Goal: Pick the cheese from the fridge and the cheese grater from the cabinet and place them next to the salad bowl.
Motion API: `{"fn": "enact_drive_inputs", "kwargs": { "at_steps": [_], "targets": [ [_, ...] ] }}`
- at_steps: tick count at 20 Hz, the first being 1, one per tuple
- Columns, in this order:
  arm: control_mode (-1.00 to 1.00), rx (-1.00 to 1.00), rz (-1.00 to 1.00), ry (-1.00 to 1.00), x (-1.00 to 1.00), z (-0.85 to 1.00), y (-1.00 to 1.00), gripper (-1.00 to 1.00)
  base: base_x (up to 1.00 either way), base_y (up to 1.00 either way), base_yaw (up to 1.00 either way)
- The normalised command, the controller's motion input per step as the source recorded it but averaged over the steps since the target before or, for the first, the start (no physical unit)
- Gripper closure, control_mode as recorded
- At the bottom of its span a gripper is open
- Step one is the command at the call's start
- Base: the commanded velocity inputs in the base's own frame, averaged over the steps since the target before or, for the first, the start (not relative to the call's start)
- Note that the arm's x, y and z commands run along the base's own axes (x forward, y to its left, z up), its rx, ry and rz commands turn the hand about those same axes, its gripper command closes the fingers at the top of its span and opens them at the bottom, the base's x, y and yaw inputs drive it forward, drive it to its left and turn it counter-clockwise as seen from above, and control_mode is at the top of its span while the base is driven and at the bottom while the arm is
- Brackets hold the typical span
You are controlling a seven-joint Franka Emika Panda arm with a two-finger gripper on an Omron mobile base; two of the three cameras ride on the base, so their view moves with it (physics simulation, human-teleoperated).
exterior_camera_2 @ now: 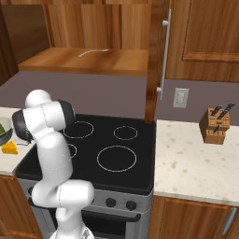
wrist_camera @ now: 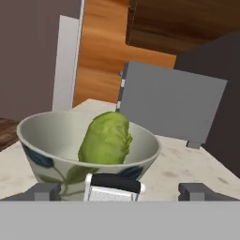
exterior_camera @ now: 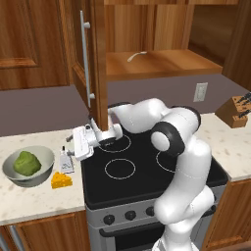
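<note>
Between the pincer's (wrist_camera: 119,191) two tips stands the grater (exterior_camera: 65,162), on the counter (exterior_camera: 39,198). In the hand view its dark top and pale face (wrist_camera: 114,187) sit in the gap, and the tips (wrist_camera: 46,191) are spread wide and do not touch it. The pincer (exterior_camera: 73,146) is open and holds nothing.

Just past the grater, straight ahead of the pincer, is the bowl (exterior_camera: 45,156) with the green lettuce (exterior_camera: 26,163) in it. The grater stands right by the bowl's side. In the hand view the bowl (wrist_camera: 44,140) has blue marks on its wall, and the lettuce (wrist_camera: 105,138) leans up in the middle.

Below the pincer and a bit nearer the robot lies the cheese (exterior_camera: 61,181), beside the bowl and close to the grater. It also shows at the edge of the right base view (exterior_camera_2: 9,148).

Behind the pincer is the black stove (exterior_camera: 147,171). Above it hangs the cabinet (exterior_camera: 162,61) with its door (exterior_camera: 83,54) open. A thin white curved thing (exterior_camera: 137,56) lies on the shelf.

Far off past the stove sits a knife block (exterior_camera_2: 214,126).
</note>
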Motion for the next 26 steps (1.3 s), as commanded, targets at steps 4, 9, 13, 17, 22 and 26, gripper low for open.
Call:
{"fn": "enact_drive_inputs", "kwargs": {
  "at_steps": [4,9,13,17,22,26],
  "targets": [
    [-1.0,0.06,0.0,-0.03,-0.08,0.15,-0.22,-1.0,0.0,0.0,0.0],
    [-1.0,0.1,0.0,-0.01,-0.1,0.22,-0.34,-1.0,0.0,0.0,0.0],
    [-1.0,0.2,0.0,-0.01,-0.33,0.3,-0.63,-1.0,0.0,0.0,0.0],
    [-1.0,0.22,-0.04,0.0,-0.61,0.4,-0.66,-1.0,0.0,0.0,0.0],
    [-1.0,0.2,-0.07,0.0,-0.84,0.69,-0.49,-1.0,0.0,0.0,0.0],
    [-1.0,0.17,-0.04,-0.06,-0.93,1.0,-0.34,-1.0,0.0,0.0,0.0]
  ]
}}
